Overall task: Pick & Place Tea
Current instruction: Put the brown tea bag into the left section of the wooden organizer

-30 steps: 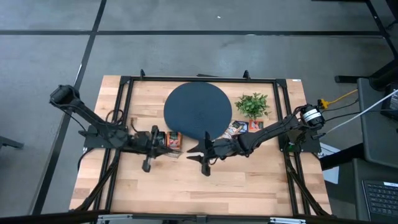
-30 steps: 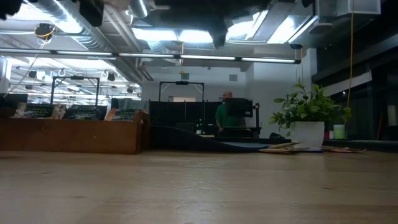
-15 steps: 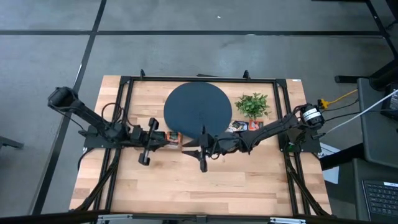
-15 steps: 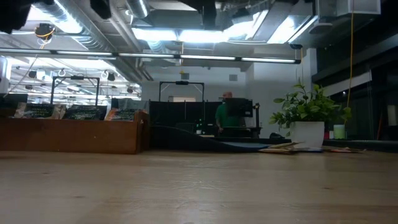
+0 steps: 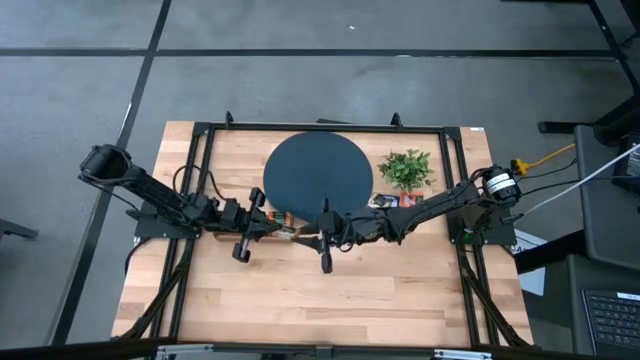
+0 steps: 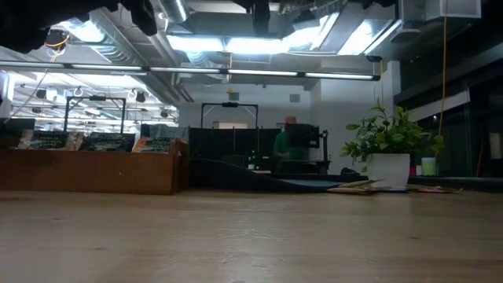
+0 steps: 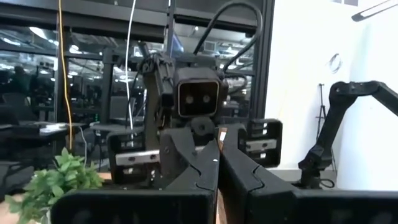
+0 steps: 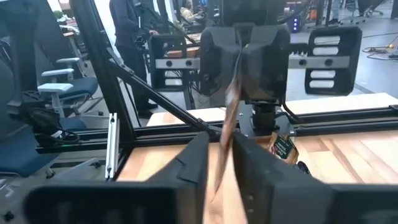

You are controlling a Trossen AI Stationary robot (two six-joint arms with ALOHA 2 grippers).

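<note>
A thin tea sachet (image 8: 228, 118), seen edge-on, spans the gap between my two grippers above the table's middle, just near of the round dark disc (image 5: 318, 177). My left gripper (image 5: 286, 229) comes from the left and my right gripper (image 5: 304, 237) from the right, tip to tip, the left shut on it, the right still partly open around it. In the left wrist view the sachet (image 7: 218, 138) is an orange sliver. More sachets (image 5: 390, 203) lie flat on the table by the plant. A wooden box of sachets (image 6: 94, 169) stands on the table, partly under my left gripper. My left gripper pinches the sachet's one end (image 8: 239, 53) between its two fingers, coming level from the table's left. The sachet stands on edge, lifted clear of the table. My right gripper has the sachet's other end (image 8: 221, 163) between its two still-open fingers, coming level from the table's right, facing the left gripper.
A small green plant in a white pot (image 5: 406, 168) stands right of the disc. A black frame (image 5: 200, 150) runs round the table. The near half of the tabletop (image 5: 320, 300) is bare wood. A person (image 6: 287, 145) stands in the room beyond.
My left gripper has moved right, toward the right gripper, and its fingers now meet the right gripper's. My right gripper has shifted a little toward the left and the far edge.
</note>
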